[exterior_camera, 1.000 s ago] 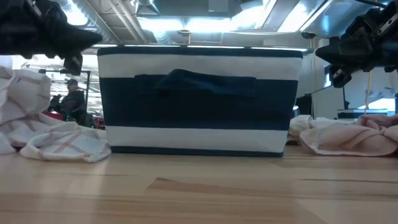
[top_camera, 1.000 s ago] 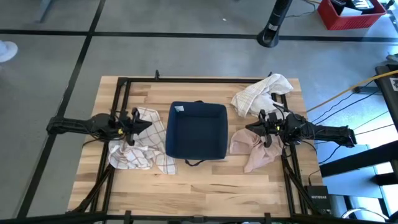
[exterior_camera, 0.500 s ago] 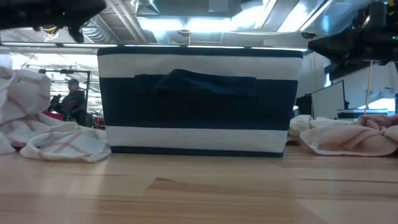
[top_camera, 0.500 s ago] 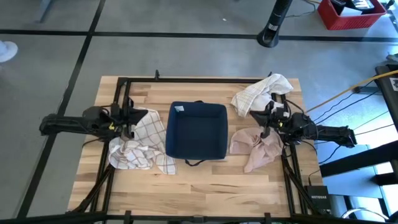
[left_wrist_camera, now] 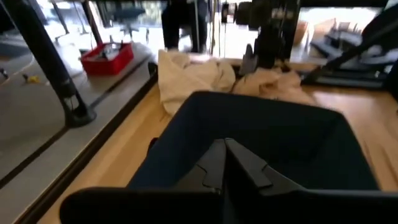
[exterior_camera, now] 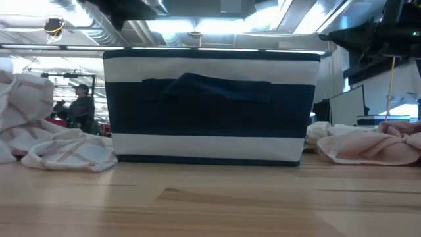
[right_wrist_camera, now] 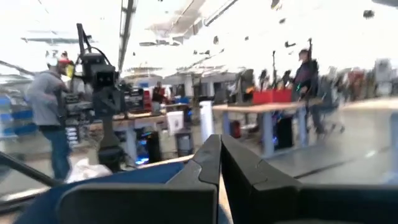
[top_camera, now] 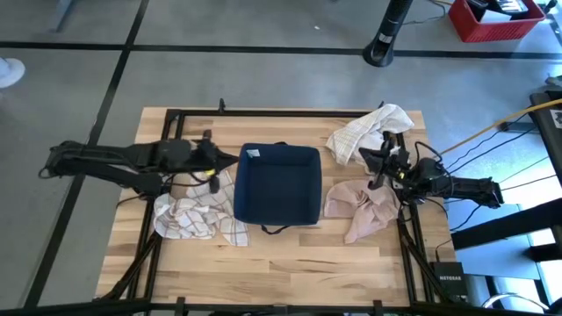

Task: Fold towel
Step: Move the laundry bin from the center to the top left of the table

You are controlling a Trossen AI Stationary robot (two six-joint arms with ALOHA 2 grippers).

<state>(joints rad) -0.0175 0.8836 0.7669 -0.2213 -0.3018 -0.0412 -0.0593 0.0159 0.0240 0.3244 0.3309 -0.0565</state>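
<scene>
A white towel with thin red checks (top_camera: 193,213) lies crumpled on the table's left part, also in the low view (exterior_camera: 62,150). A pink towel (top_camera: 358,207) lies bunched at the right, and a white towel (top_camera: 369,132) at the far right. A navy basket with white stripes (top_camera: 279,183) stands in the middle. My left gripper (top_camera: 213,161) hangs shut above the checked towel's far part, beside the basket's left wall; its wrist view (left_wrist_camera: 224,152) looks into the basket. My right gripper (top_camera: 372,165) is shut above the pink towel's far edge.
A black frame (top_camera: 263,113) runs along the table's far edge and down both sides. Bare wood (top_camera: 290,263) lies in front of the basket. A person stands in the room behind, left of the basket (exterior_camera: 79,105).
My left gripper has risen off the checked towel and gone toward the basket, leaving the low view upward; it stays shut and holds nothing. My right gripper has rolled and tipped its fingers upward almost in place. The towels lie as before.
</scene>
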